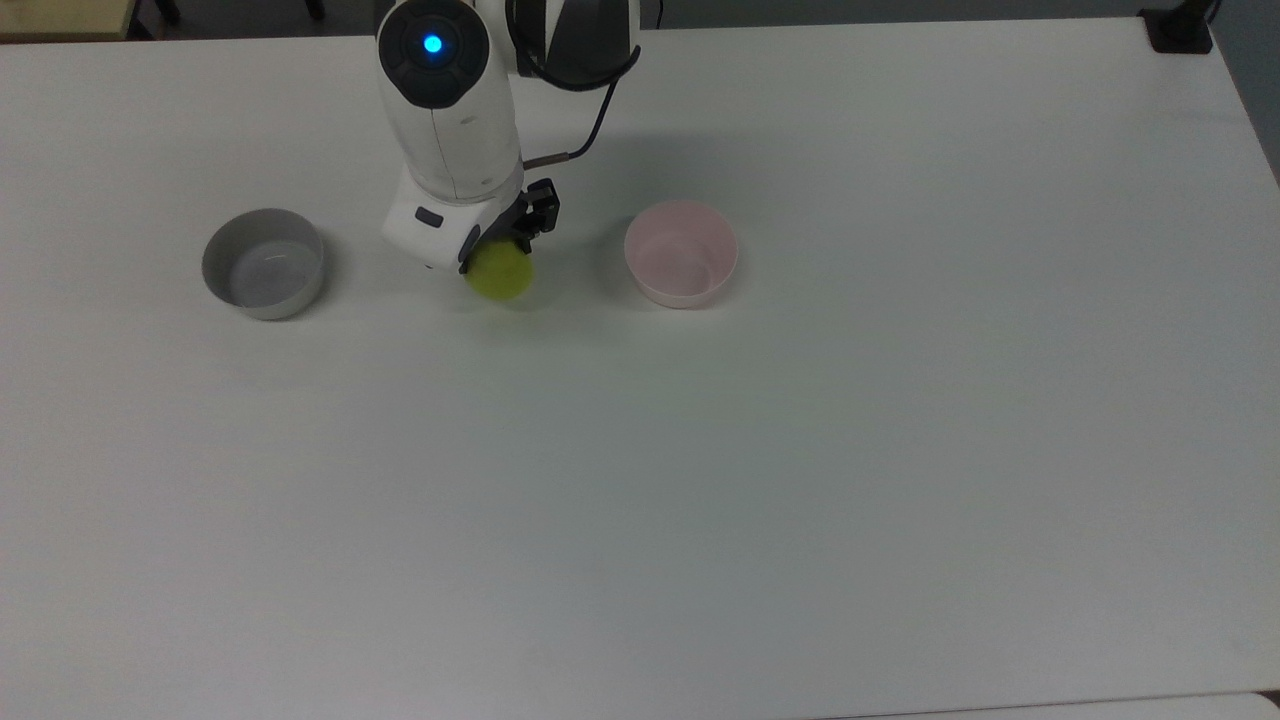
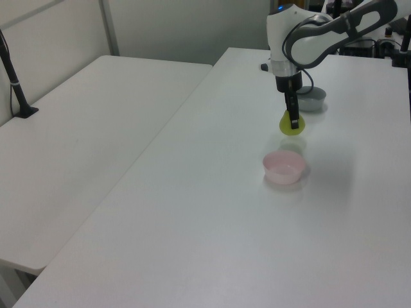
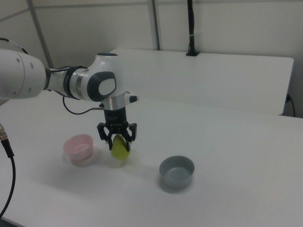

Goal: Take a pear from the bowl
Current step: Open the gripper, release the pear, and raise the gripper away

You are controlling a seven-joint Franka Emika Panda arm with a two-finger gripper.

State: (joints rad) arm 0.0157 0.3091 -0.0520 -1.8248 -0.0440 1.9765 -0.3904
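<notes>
Two bowls stand on the white table [image 1: 800, 480], and the pear [image 1: 502, 274] lies in neither; it hangs in the gripper [image 1: 497, 262], whose fingers are closed on its upper part, the rounded body pointing down; in the right view the jaws straddle the narrow end and the fruit sits low, very close to the tabletop or just meeting it, which I cannot settle. In the top view the pear is between the pink bowl [image 1: 681, 255] on the right and the grey bowl [image 1: 263, 263] on the left, nearer to the pink one but apart from both; the pink bowl looks empty inside. By my reading the lifting-out step is done, since the fruit is clear of the bowl's rim and firmly held; what is in hand looks like lowering it almost straight down to set it on the bare surface between the bowls. The next move calls for a gentle end to the descent and a clean opening of the fingers, since a rounded base may roll once released. Room is generous; the near part of the table is bare, the edges are well apart from the arm, and only the two bowls flank the gripper on either side.
</notes>
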